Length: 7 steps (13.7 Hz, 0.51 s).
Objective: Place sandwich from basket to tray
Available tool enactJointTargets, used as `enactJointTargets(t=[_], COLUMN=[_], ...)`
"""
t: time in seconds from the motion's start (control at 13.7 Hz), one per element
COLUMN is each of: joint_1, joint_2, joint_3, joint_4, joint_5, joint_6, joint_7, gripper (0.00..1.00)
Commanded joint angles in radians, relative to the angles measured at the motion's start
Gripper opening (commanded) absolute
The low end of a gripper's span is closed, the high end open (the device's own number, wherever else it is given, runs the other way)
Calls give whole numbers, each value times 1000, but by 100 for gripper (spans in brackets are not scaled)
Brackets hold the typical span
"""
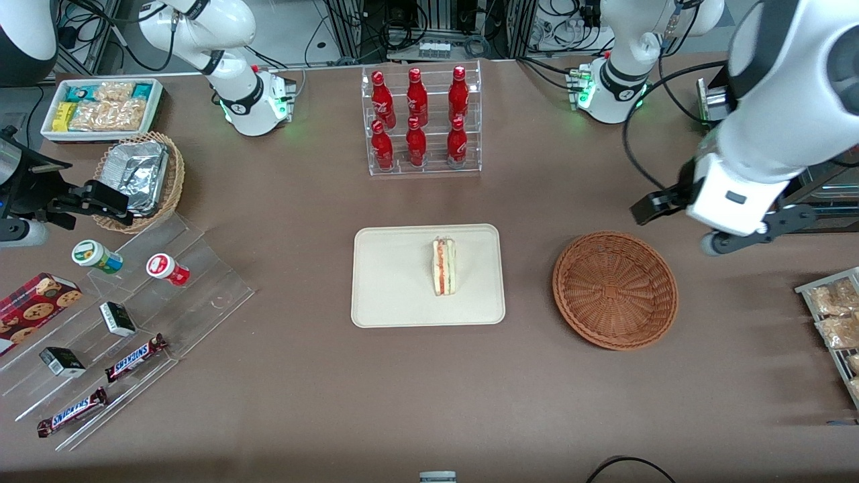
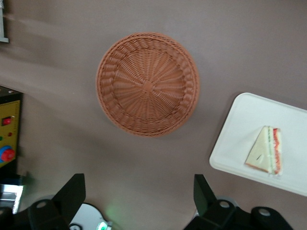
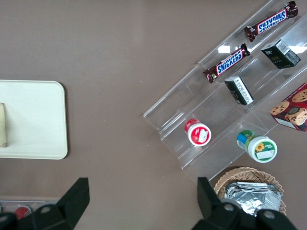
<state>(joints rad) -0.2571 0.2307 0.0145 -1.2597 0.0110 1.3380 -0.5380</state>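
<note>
The small triangular sandwich (image 1: 444, 266) of pale white bread, with red and green filling along its cut edge, lies on the flat cream-coloured rectangular tray (image 1: 389, 282) at the centre of the front frame, nearer the tray's edge that faces the basket. The wide, shallow, round basket (image 1: 615, 290) of reddish-brown wicker sits on the brown table (image 1: 302, 389), right of centre in that frame, apart from the tray, with nothing in it.

The left arm's gripper (image 1: 645, 206) hangs in the air at the right of the front frame, above the table and farther from the front camera than the basket. Its black fingers (image 2: 72, 194) are spread wide with nothing between them, touching neither basket nor sandwich.

A clear acrylic rack of six red bottles (image 1: 421, 121) stands in the upper middle of the front frame, farther from the front camera than the tray.
</note>
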Motion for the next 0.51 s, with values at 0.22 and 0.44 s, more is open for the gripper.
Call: enactJointTargets(t=[0.22,0.44], joint_1=[137,203], joint_2=[-120,-204], joint_3=[-13,-13], joint_4=[-90,-162], joint_5=[-19,-40], joint_6=[-52,-56], joint_7=[241,375], gripper=[99,99])
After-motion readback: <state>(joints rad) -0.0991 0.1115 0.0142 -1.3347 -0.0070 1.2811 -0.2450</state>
